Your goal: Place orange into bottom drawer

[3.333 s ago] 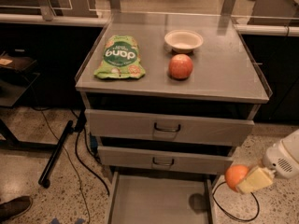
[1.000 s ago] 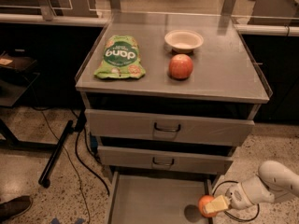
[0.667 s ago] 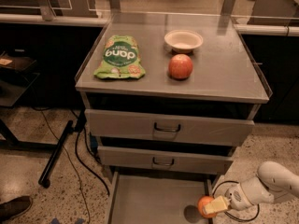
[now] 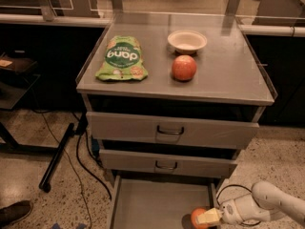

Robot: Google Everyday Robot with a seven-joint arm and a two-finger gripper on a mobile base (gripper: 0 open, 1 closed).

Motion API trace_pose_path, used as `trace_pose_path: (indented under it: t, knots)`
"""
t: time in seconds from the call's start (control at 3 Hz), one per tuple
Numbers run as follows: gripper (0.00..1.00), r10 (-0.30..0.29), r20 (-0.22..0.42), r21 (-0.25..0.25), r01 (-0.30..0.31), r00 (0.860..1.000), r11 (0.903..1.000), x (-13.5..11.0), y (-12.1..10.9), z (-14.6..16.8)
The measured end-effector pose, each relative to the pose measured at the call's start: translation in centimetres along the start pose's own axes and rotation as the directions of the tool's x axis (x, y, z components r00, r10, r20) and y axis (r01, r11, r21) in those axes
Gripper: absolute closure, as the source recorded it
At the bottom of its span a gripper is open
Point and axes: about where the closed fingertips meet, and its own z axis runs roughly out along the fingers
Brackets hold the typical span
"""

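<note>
Reaching in low from the right of the cabinet point(image 4: 174, 92), the gripper point(image 4: 205, 217) sits at the near right corner of the cabinet's pulled-out bottom drawer point(image 4: 152, 202). And it is clenched on the orange point(image 4: 196, 216), folks: a pale finger point(image 4: 209, 217) lies across the fruit's right side, the white arm point(image 4: 267, 204) trailing off past the cabinet's right flank. The orange is inside the tray's outline, over the grey floor, with a dark shadow just to its left; whether it touches the floor I cannot tell.

Up on the cabinet's top, a green snack bag point(image 4: 119, 58) lies flat at the left. A small white bowl point(image 4: 187, 41) sits toward the back, right of centre. The red apple point(image 4: 184, 67) is just in front of that bowl. The cabinet's two upper drawers point(image 4: 169, 130) show their loop handles, both slightly proud of the frame.

On the floor left of the cabinet, black cables point(image 4: 78, 163) trail across the speckled tiles.
</note>
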Motion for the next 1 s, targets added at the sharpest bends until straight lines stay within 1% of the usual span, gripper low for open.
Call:
trace_pose_path:
  t: [0.33,0.67,1.0]
  knots:
    - [1.00,0.052,0.023,-0.016,-0.051,0.998,0.9986,-0.9,-1.7,3.4]
    - [1.00,0.062,0.025,-0.020,-0.062,0.998,0.9979,-0.9,-2.0,4.1]
    - [1.00,0.091,0.046,-0.051,-0.089,0.995,0.9948,-0.7,-2.7,5.8]
